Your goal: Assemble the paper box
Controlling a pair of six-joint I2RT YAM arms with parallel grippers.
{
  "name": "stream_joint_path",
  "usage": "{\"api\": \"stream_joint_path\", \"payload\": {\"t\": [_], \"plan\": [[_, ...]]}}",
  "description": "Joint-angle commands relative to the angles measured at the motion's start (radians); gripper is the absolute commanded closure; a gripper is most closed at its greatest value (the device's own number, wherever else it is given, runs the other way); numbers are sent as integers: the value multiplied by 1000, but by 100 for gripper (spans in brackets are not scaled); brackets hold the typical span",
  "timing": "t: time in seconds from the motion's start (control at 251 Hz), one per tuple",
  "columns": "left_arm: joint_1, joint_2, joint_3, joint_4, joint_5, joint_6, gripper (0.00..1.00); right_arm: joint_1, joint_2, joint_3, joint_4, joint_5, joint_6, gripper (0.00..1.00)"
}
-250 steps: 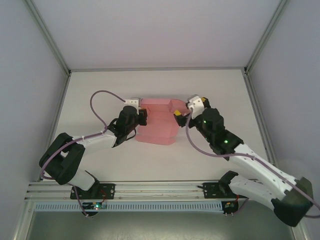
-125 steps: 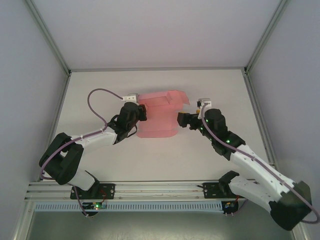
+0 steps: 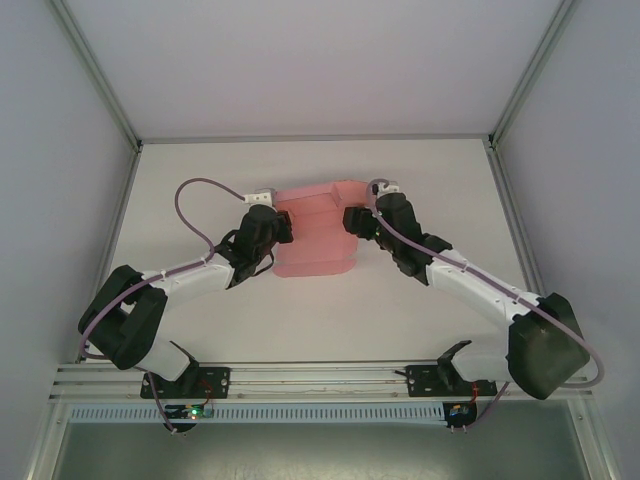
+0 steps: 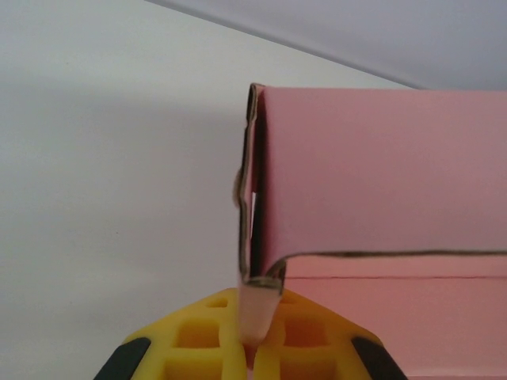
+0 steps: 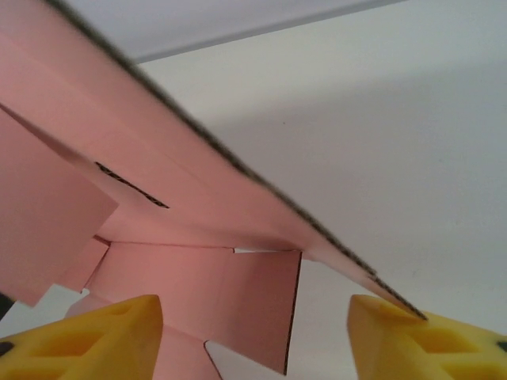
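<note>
At 6 o'clock, top view: metal rail along near edge of table, both arm bases bolted on.
- L arm: runs from 7 o'clock up to ctr. Purple cable loops off it toward 10 o'clock.
- R arm: runs from 5 o'clock up to ctr.
- Table ctr: paper box, pink card, partly folded, far flap raised toward 12 o'clock. Held up off table by L gripper, between the 2 grippers.
- L gripper: at box's 9 o'clock edge. Wrist view: yellow fingers pressed together, pinching a folded card edge. Box panel stands up and spreads toward 3 o'clock.
- R gripper: at box's 2 o'clock corner. Wrist view: fingers spread wide, at 7 and 5 o'clock of frame. Box flap passes between them, not clamped. A long card edge runs down to the 5 o'clock fingertip.
- 12 o'clock, far side: plain white wall.
</note>
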Motion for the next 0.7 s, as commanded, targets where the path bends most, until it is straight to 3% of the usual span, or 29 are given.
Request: {"api": "stream_joint_path", "payload": {"t": [0.0, 0.2, 0.395, 0.599, 0.694], "plan": [[-6, -3, 34, -17, -32, -22, 100, 14, 17, 20, 52, 48, 26, 48], [-6, 10, 45, -20, -4, -21, 100, 25, 38, 25, 60, 80, -6, 72], [-7, 27, 59, -28, 19, -36, 100, 53, 72, 62, 27, 140, -40, 81], [-7, 52, 99, -81, 18, -82, 100, 123, 94, 91, -6, 364, -79, 95], [-9, 73, 117, -80, 44, -90, 100, 146, 128, 113, 11, 362, -113, 97]]}}
